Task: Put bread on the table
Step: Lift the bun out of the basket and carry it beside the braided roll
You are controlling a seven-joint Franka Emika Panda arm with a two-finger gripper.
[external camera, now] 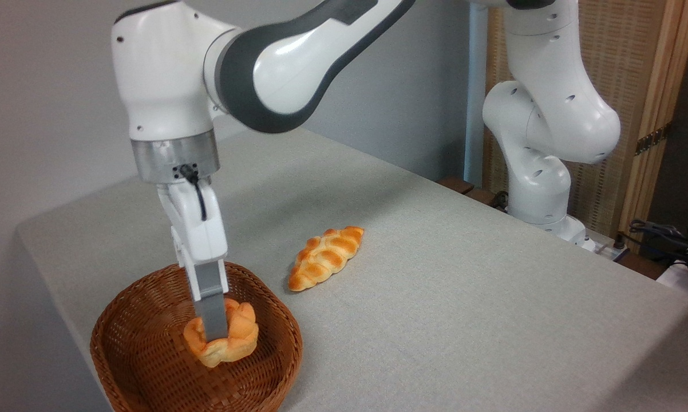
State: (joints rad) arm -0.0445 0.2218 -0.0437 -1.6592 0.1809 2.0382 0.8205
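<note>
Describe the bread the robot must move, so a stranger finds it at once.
Look at the brown basket at the table's near left corner. The bread lies inside, under the hand. It is round and knotted, unlike the long braided loaf outside.

Golden knot bun (pixel 222 335) in basket, grey table (pixel 464 297)

Wicker basket (pixel 149 320) front left; braided loaf (pixel 325 257) (lying flat) just beside, to its right.

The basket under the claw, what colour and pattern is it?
The basket is reddish-brown woven wicker, shown by the only camera view.
</note>
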